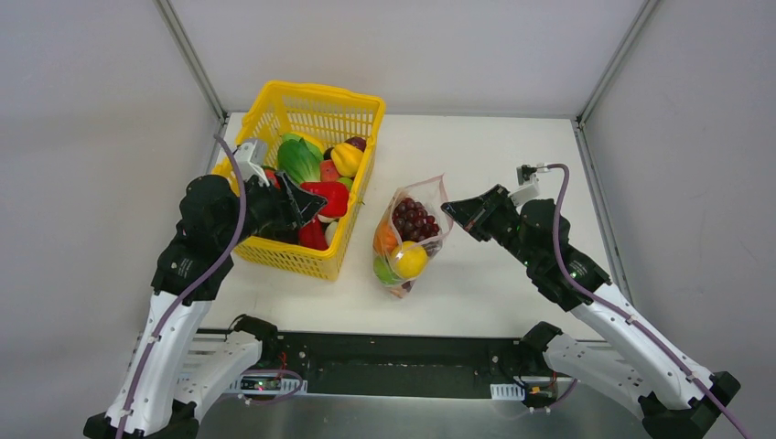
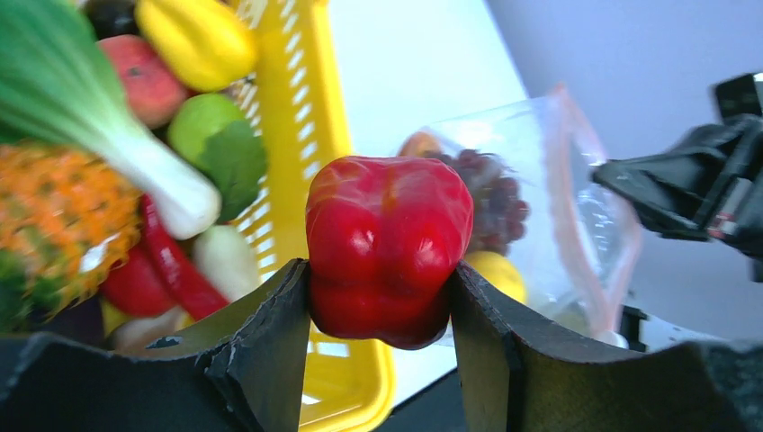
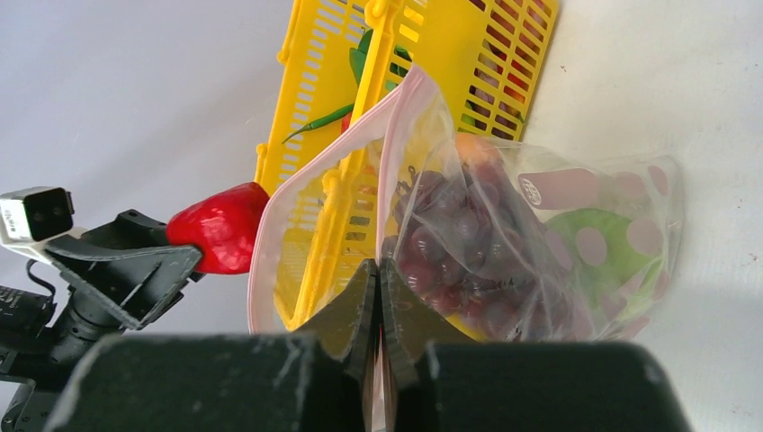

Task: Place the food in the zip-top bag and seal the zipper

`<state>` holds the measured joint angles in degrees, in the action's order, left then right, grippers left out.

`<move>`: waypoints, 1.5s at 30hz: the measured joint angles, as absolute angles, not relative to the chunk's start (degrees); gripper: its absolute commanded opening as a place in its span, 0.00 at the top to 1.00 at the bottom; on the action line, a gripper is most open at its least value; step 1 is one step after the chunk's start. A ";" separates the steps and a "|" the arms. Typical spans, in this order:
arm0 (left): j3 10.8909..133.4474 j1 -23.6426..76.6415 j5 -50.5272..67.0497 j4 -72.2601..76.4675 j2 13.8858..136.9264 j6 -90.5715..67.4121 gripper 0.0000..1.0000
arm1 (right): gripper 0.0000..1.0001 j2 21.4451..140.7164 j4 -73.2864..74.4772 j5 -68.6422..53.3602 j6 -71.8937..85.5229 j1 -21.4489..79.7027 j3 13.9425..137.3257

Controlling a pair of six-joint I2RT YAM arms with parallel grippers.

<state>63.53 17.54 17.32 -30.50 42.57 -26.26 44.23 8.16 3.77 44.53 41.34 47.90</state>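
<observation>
Left gripper [image 2: 380, 288], jaws half-spread, clamps the pepper [image 2: 387, 225] over the basket [image 1: 274, 256], centre left. Right gripper [image 3: 379, 279] is pinched tight on the bag [image 1: 409, 240] rim, mid-frame. Carry the pepper right and release it low inside the mouth.

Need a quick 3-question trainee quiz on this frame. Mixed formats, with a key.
1. True or false: the left gripper, beside the yellow plastic mesh basket, is empty.
2. The right gripper is shut on: A) the pink-red zipper strip of the clear crinkly plastic zip-top bag; B) the basket's rim; C) nothing.
3. Short answer: is the bag's mouth sealed or open?

Key
1. False: it is shut on the red plastic toy pepper.
2. A.
3. Open: the two lips of the strip stand apart.
</observation>
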 measured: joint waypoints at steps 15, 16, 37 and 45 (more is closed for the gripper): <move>63.55 32.56 23.66 -20.47 44.18 -30.79 1.00 | 0.97 45.17 7.38 2.52 44.75 41.34 47.90; 63.55 33.76 23.53 -19.99 44.77 -30.76 1.00 | 0.97 45.17 7.31 2.52 44.77 41.34 47.90; 69.41 44.25 15.46 -19.20 51.09 -26.17 1.00 | 0.97 45.52 7.11 2.04 44.75 41.34 47.90; 77.91 45.50 17.32 -14.94 55.51 -26.13 1.00 | 0.97 46.15 6.24 -1.17 44.69 41.36 47.90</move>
